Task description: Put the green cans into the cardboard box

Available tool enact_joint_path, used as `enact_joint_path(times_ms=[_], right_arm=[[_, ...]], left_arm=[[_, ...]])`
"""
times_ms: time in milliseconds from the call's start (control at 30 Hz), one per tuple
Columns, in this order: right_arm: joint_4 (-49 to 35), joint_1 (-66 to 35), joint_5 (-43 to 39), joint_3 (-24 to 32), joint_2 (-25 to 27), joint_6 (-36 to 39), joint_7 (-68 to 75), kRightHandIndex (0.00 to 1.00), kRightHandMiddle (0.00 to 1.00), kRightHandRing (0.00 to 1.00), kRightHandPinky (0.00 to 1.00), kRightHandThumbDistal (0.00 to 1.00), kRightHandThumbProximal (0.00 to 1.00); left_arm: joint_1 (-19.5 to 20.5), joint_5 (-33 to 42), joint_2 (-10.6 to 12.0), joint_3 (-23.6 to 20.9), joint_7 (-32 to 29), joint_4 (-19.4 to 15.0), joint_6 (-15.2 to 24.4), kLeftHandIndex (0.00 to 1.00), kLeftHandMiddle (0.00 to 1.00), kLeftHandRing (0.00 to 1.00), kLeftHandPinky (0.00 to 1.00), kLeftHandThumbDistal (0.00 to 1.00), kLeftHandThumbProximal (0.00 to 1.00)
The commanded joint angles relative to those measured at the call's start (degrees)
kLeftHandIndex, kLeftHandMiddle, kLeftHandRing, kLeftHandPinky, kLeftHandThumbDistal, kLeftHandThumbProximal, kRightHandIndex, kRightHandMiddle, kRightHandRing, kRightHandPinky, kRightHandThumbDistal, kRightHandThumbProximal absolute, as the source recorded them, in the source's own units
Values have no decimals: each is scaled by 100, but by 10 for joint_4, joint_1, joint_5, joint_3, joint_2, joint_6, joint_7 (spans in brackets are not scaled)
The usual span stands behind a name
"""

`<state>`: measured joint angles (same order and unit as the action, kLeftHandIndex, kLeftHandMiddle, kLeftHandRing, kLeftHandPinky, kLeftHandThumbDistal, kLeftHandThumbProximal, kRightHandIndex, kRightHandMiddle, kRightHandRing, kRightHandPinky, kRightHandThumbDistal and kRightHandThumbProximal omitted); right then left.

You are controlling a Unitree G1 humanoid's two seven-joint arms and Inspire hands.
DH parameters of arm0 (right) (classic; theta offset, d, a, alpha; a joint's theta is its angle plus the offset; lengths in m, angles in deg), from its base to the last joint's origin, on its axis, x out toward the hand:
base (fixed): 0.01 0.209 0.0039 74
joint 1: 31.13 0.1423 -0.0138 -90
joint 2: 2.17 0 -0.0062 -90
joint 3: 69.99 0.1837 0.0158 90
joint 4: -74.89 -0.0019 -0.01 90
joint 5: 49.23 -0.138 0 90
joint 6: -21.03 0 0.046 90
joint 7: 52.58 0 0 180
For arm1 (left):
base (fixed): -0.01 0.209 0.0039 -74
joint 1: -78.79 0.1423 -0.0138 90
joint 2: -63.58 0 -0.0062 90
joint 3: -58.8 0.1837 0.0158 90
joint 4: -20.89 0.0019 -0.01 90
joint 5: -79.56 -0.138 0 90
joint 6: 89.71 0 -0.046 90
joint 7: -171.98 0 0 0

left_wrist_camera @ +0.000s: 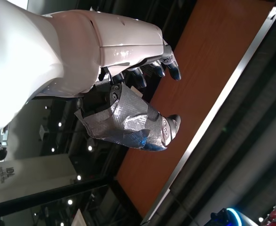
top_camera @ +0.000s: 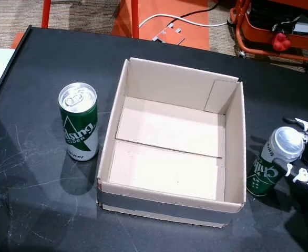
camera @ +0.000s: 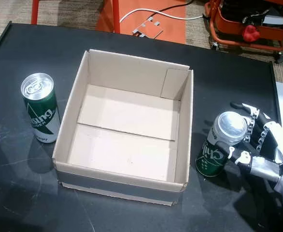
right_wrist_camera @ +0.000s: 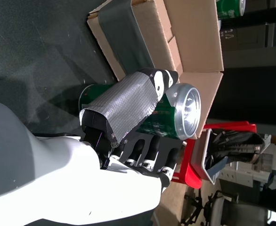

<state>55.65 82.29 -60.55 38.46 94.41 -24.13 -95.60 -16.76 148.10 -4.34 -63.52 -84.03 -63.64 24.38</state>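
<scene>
While the right hand wraps one green can beside the cardboard box, grasping seems underway; lifting it over the wall likely comes next.

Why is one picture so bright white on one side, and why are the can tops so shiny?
In the left wrist view the robot's white arm shell sits close to the camera and washes out to glare beside the left hand. In both head views overhead light gleams off the silver lids of the left can and the right can, which cast soft shadows on the black table.
</scene>
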Motion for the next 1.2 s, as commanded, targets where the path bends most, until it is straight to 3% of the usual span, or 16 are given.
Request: enact_joint_path(times_ms=[0,200,567,800,933,1033,1167], right_arm=[[5,0,1,0,8,-7,1,72,76,72,83,100,88],[6,2,1,2,11,-17,0,73,77,72,83,100,87],[8,7,7,-1,14,-21,7,73,77,73,83,100,87],[11,17,10,-2,8,-24,8,72,77,74,83,100,86],[13,25,7,-1,3,-28,2,72,77,74,82,100,84],[15,30,9,-2,1,-32,3,72,76,74,82,100,84],[16,34,18,-8,2,-24,14,72,77,74,82,100,87]], left_arm=[[14,-2,26,-6,3,-1,4,72,81,90,86,54,30],[20,0,25,-2,15,-5,-7,71,81,90,87,50,38],[25,1,31,-1,26,-14,-11,70,80,89,88,53,40],[27,13,30,1,27,-18,-29,71,80,89,88,48,37],[25,8,32,-2,29,-16,-19,69,79,88,88,53,39],[28,19,30,-1,30,-16,-35,70,79,87,87,55,36],[28,26,27,-4,25,-13,-46,70,79,87,87,51,35]])
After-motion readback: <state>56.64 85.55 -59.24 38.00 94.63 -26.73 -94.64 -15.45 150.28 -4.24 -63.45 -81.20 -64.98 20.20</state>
